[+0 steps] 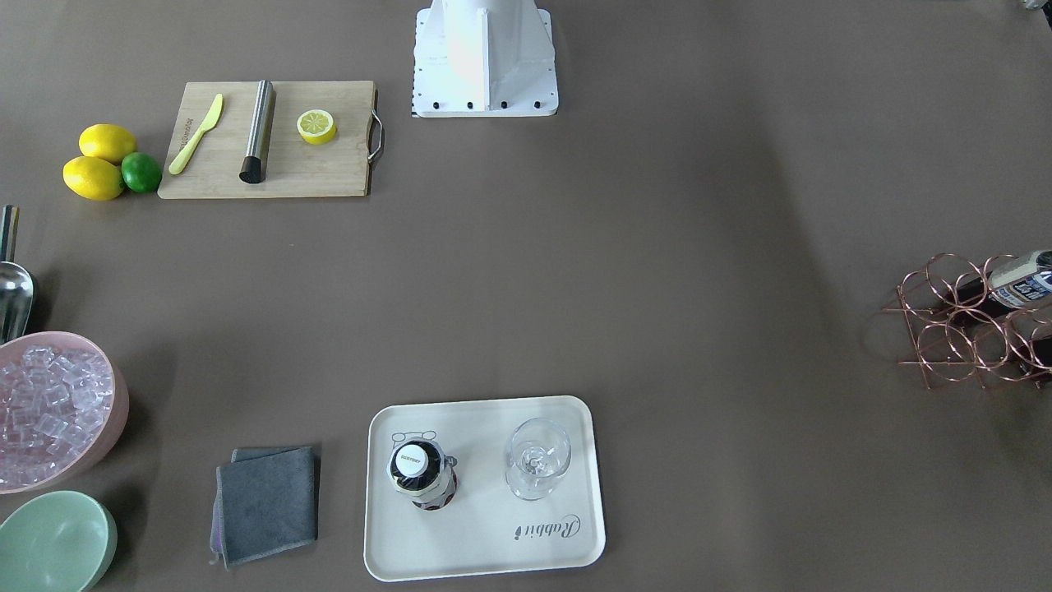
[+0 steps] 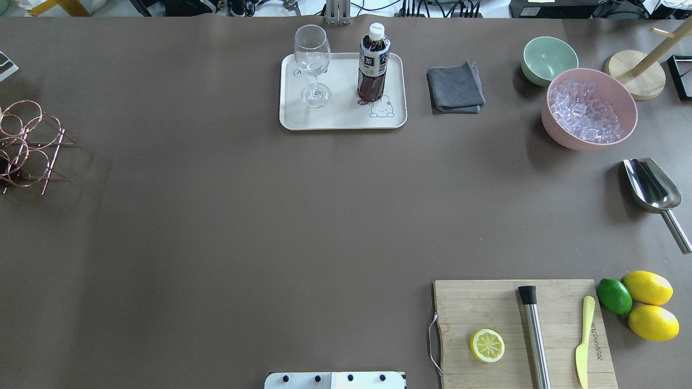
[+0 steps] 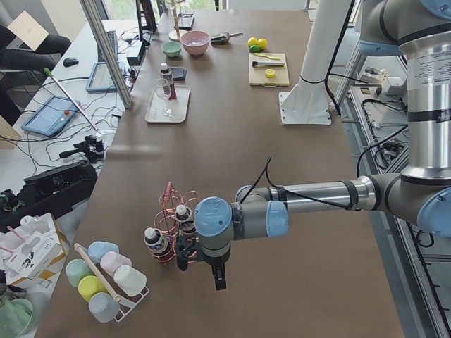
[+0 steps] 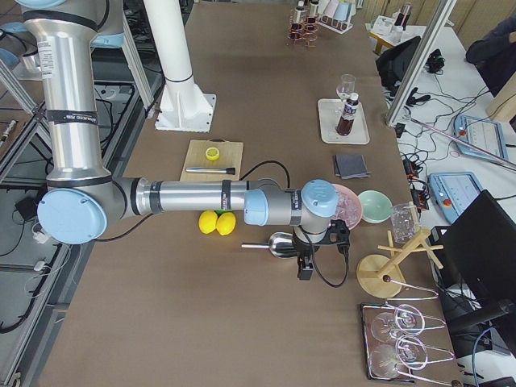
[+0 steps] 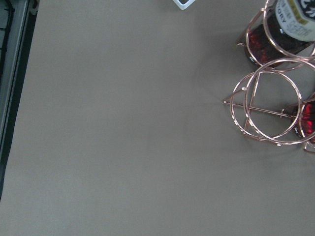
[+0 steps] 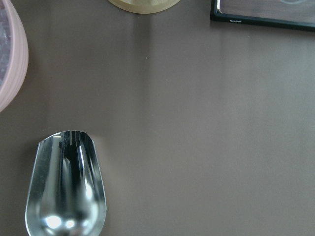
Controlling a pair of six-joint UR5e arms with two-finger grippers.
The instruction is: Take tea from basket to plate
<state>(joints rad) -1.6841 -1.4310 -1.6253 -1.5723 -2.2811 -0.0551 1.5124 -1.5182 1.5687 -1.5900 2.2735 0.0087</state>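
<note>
The tea [image 2: 373,64] stands upright on the cream plate [image 2: 343,120], beside a wine glass [image 2: 313,59]; the front-facing view shows its white cap [image 1: 415,460] from above. The copper wire basket [image 2: 24,143] sits at the table's left end and holds two similar bottles [image 3: 155,241]. My left gripper [image 3: 211,271] hangs just beside the basket, seen only in the left side view, so I cannot tell whether it is open. My right gripper [image 4: 306,266] hovers by the metal scoop, seen in the right side view, so I cannot tell its state either.
A grey cloth [image 2: 455,87], a green bowl [image 2: 548,58] and a pink bowl of ice cubes [image 2: 589,108] stand right of the plate. A metal scoop [image 2: 653,189] lies near the right edge. A wooden cutting board [image 2: 521,332] with knife and half lemon, whole lemons and a lime sit front right.
</note>
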